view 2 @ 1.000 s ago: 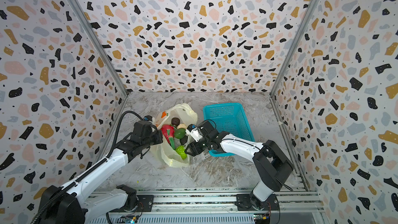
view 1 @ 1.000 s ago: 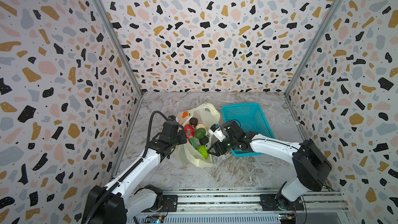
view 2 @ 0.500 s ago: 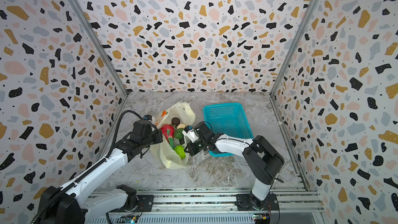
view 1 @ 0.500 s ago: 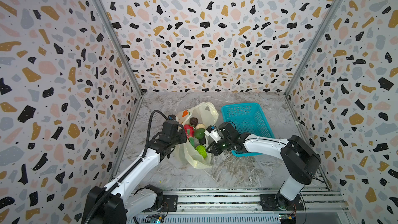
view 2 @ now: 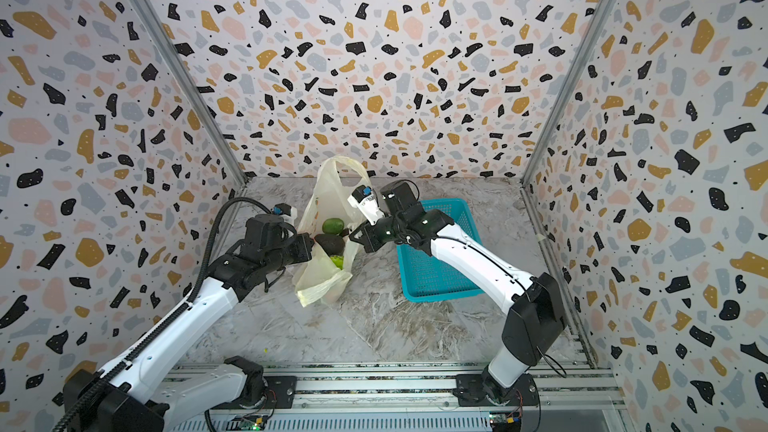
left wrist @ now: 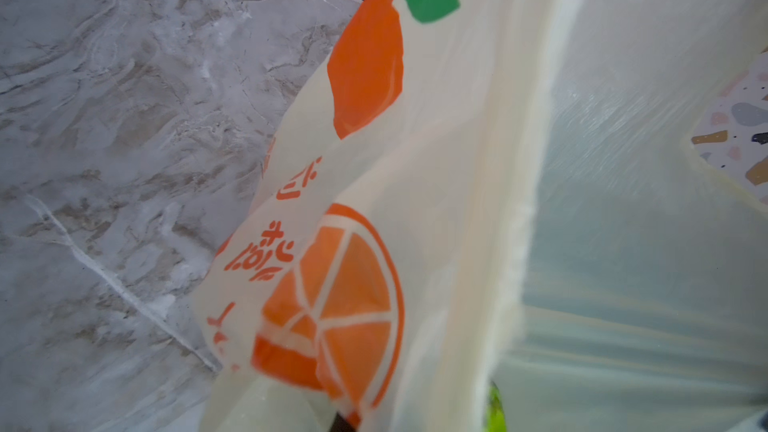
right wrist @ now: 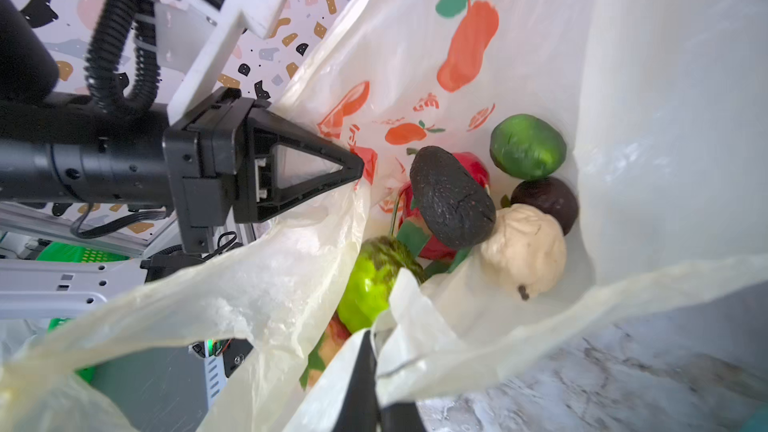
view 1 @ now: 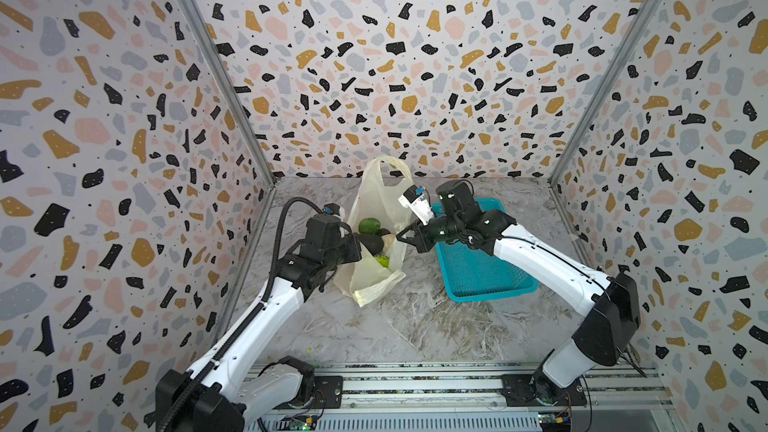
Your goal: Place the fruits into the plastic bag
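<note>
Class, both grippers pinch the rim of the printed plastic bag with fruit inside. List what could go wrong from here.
1. The left gripper and right gripper each pinch only a small bit of the thin translucent cream-yellow plastic bag; under load the film may slip or tear.
2. The bumpy dark avocado lies loose on top of the other fruits; tilting the open bag could roll it out.
</note>
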You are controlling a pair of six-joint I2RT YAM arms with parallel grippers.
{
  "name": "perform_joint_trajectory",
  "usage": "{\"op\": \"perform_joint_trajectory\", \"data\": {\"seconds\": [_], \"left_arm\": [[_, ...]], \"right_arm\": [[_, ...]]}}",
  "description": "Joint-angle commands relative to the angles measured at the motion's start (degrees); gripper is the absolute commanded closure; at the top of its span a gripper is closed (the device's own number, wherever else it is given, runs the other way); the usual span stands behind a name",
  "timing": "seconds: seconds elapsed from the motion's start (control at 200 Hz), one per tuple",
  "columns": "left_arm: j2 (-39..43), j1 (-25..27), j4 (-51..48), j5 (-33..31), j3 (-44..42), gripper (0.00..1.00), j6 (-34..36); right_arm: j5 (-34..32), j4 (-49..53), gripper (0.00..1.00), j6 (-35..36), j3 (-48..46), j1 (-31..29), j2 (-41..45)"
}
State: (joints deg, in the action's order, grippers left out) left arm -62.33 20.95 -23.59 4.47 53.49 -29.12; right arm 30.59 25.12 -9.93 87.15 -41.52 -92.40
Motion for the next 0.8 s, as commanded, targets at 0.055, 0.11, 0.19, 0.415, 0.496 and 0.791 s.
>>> {"op": "perform_joint_trajectory", "data": {"seconds": [0.055,0.11,0.19,0.415,0.496,0.791], "left_arm": [[2.3,0.0,-1.2,4.8,3.8,1.0,0.7],[2.4,0.0,-1.0,7.3,5.0,1.0,1.4],[2.4,0.0,1.0,12.4,5.5,1.0,1.8],[1.2,0.0,9.5,25.4,0.1,1.0,0.2],[0.7,0.0,8.0,21.3,-2.1,1.0,1.7],[-1.5,0.0,8.4,9.1,-6.6,1.0,0.7]], "right_arm": [[-4.4,7.1,1.0,3.2,5.9,1.9,1.7],[-5.8,7.5,1.0,2.7,6.4,2.8,1.5],[-8.8,7.7,1.0,2.7,6.4,3.1,1.5],[-16.9,7.2,1.0,0.0,3.8,3.2,-1.2],[-16.8,5.7,1.0,-1.3,1.9,3.1,-2.4],[-14.3,1.7,1.0,-4.3,-2.0,3.0,-7.8]]}}
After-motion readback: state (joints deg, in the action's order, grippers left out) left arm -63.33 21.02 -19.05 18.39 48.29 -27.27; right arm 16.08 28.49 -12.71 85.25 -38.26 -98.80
